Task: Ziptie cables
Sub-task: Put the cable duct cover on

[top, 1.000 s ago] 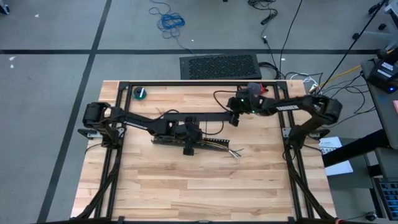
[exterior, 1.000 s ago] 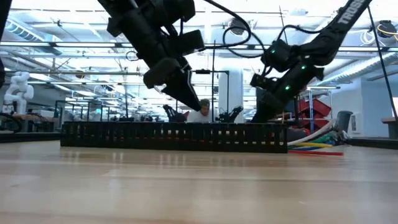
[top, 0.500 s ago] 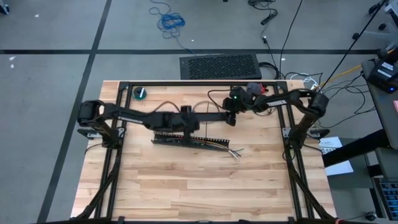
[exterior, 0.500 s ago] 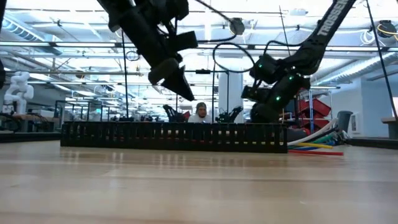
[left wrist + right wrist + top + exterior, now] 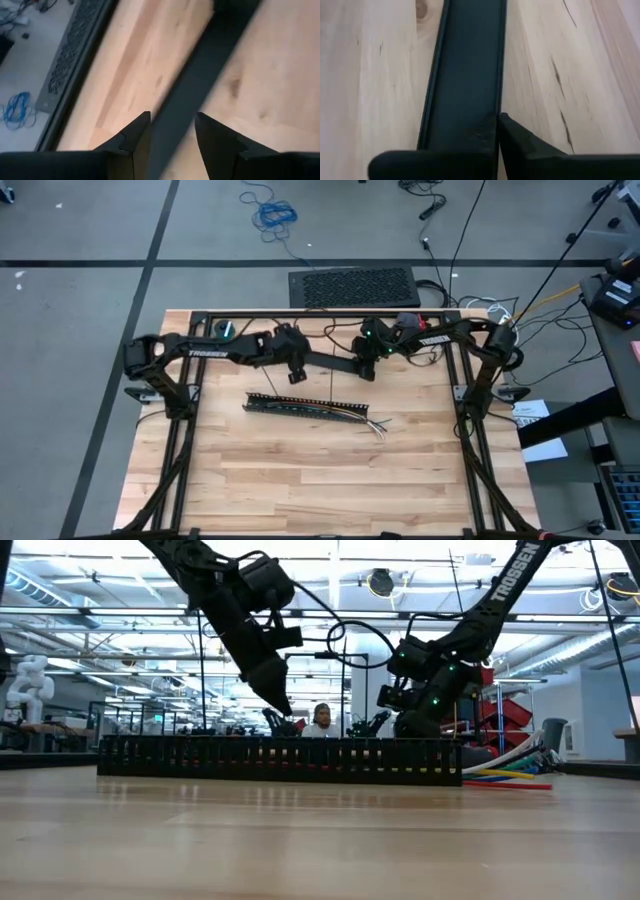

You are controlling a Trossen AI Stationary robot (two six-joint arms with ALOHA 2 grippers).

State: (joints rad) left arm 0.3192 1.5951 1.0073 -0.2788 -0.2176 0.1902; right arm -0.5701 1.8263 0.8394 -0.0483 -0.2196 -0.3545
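Both grippers are at the long dark bar, with the wires lying in the slotted duct nearer the front of the table.

The left gripper (image 5: 172,131) has its fingers (image 5: 137,135) spread, nothing between them but the dark bar (image 5: 335,363) seen below through the gap. The right gripper (image 5: 498,131) has its fingers (image 5: 520,137) pressed together, tips gripping the thin edge of the same bar. From above, the left gripper (image 5: 296,371) and the right gripper (image 5: 368,368) sit at opposite ends of the bar, near each other but apart. The cables (image 5: 368,421) lie well clear of both sets of fingers, running along the black duct (image 5: 300,407) and fanning out past its right end on the table (image 5: 300,480). No ziptie can be made out.
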